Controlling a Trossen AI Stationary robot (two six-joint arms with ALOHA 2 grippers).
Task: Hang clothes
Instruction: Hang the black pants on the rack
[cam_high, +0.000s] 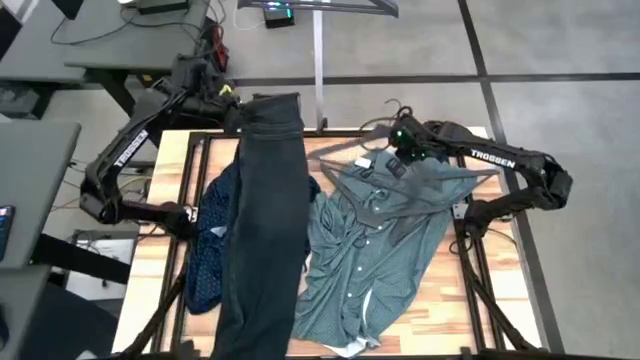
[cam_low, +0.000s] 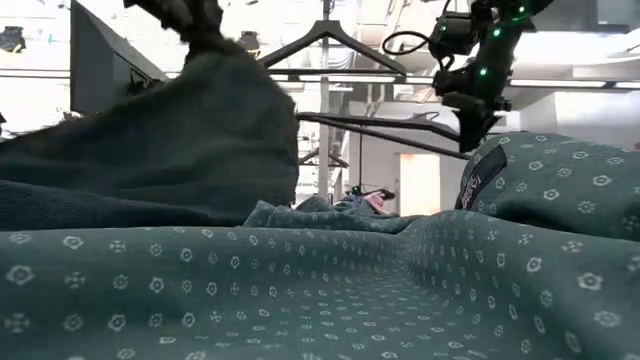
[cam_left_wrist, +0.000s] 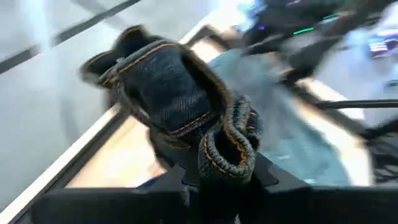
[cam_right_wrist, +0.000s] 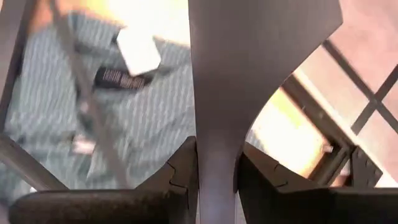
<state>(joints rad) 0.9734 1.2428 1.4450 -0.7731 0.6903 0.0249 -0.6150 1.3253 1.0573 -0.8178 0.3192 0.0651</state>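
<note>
Three garments on the desk (cam_high: 440, 300), none in any container. Dark jeans (cam_high: 265, 220) run lengthwise from the left pincer (cam_high: 240, 112) down toward the near edge; a leg hem (cam_left_wrist: 186, 106) is bunched and clamped in that pincer at the far edge of the desk. Navy dotted shirt (cam_high: 208, 250) lies partly under the jeans, on the side away from the right pincer (cam_high: 395, 142). Teal-green shirt (cam_high: 380, 250) spreads below the right pincer, touching the jeans along one side; its collar label (cam_right_wrist: 119, 79) shows in the right wrist view. Right pincer is closed on a grey hanger (cam_high: 420, 185) that lies over the teal shirt; the hanger's flat neck (cam_right_wrist: 217, 124) sits pinched between the fingers. Second hanger, black (cam_low: 325, 45), hangs on a rail behind the desk in the low view. Count: three garments, two hangers, two pincers.
</note>
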